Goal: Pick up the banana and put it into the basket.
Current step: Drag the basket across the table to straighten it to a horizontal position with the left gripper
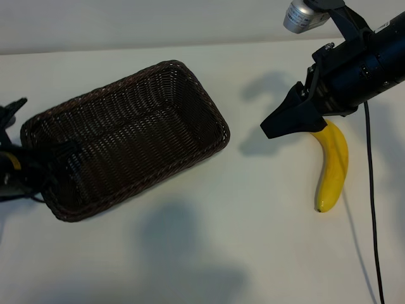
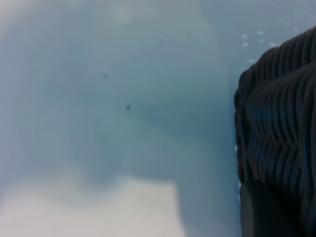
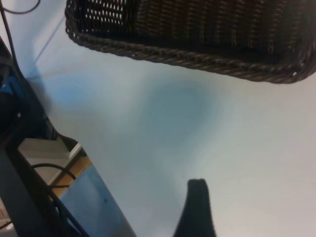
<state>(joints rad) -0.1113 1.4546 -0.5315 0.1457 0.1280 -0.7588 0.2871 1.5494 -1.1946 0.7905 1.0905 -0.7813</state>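
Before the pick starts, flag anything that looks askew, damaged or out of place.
Nothing looks damaged or spilled. The basket sits at an angle on the table, with the left gripper at its end wall. The banana lies intact outside the basket, its stem end under the right gripper.

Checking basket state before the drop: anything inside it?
The basket shows only bare weave inside; the banana lies on the table. The left gripper covers the basket's left end.

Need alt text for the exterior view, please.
The right gripper hovers open over the stem end of the banana, which lies on the white table. At left, the left gripper is at the empty wicker basket's near end.
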